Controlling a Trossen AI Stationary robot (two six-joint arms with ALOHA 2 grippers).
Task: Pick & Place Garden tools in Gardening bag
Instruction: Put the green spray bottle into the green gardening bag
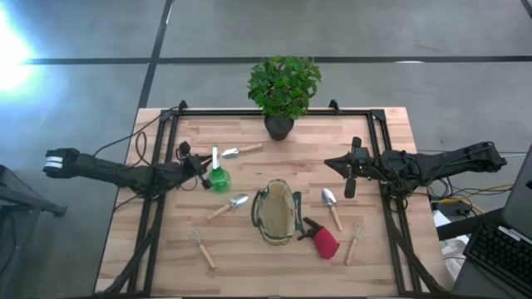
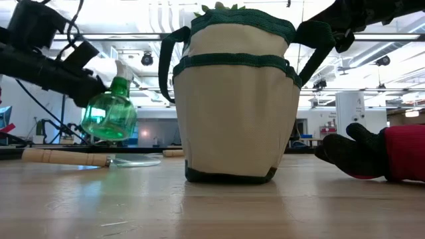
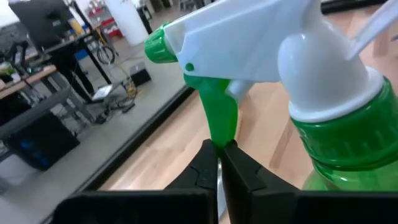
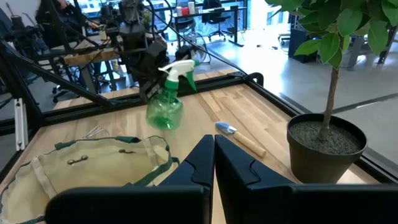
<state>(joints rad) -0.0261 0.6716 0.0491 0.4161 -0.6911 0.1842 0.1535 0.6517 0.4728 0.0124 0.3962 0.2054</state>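
While the left gripper (image 1: 202, 173) clamps the green spray bottle (image 1: 219, 178) by its trigger, lifted off the table (image 1: 382, 257), the bottle hangs at ten o'clock from the gardening bag (image 1: 277, 213). At the bag's two o'clock, the right gripper (image 1: 350, 184) hovers with fingers pressed together, holding nothing.

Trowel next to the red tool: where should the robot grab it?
By its wooden handle, from straight above, pincer closing across it. The trowel lies flat, its handle is straight and slim, its scoop wide and thin. The right pincer is nearest.
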